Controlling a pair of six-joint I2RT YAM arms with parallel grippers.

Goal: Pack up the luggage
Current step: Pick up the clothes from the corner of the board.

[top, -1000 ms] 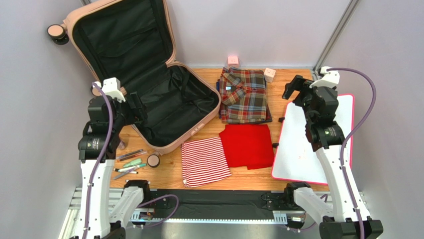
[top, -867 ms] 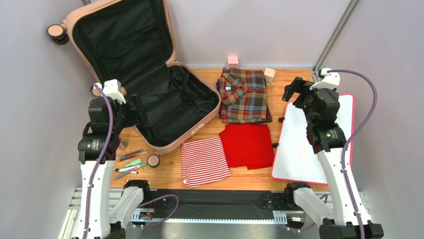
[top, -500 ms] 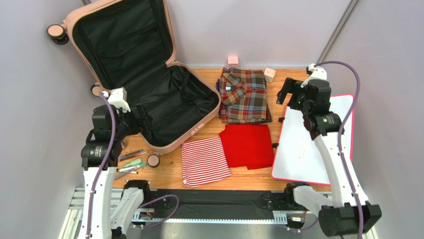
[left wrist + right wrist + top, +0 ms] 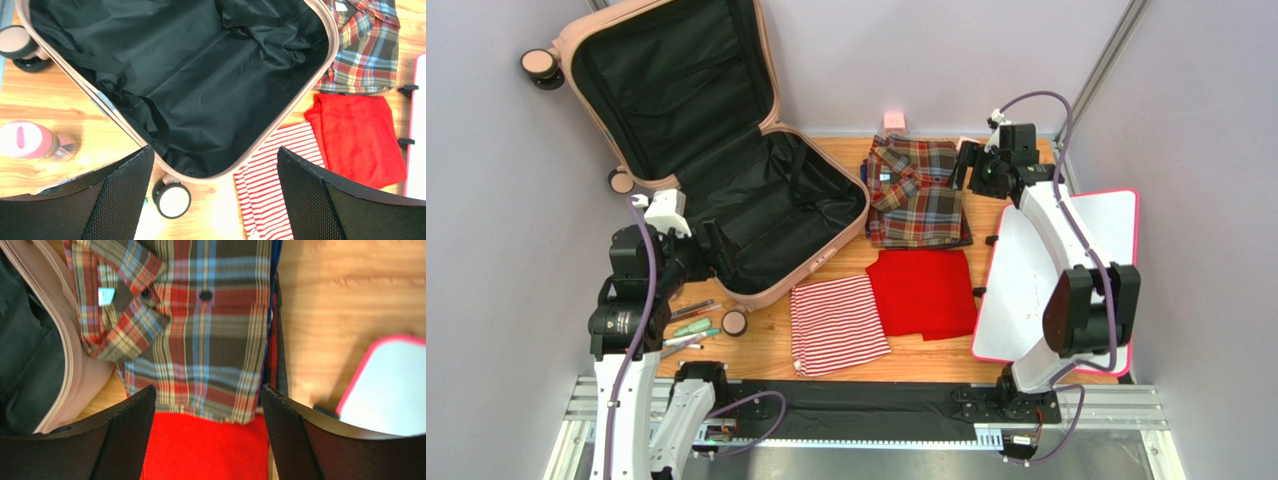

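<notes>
Hovering over the near-left rim of the luggage [image 4: 771,215], the left end effector [image 4: 215,155] has its jaws spread wide with nothing between them. The luggage lies open at the far-left corner of the desk [image 4: 766,340]. Its lid leans back against the wall, and the black lining of both halves is bare. The right end effector [image 4: 207,390] hangs above the folded plaid shirt [image 4: 918,192] at the middle of the far edge; its jaws are also well apart and hold nothing. Just beside the shirt on the near side lies a red cloth [image 4: 923,292]. A red-and-white striped cloth [image 4: 837,322] sits beside it towards the near edge, close to the luggage's rim. A white board with a pink rim [image 4: 1011,300] lies along the right edge. A few pens [image 4: 688,325] rest near the left edge, beside a round wheel of the luggage.
</notes>
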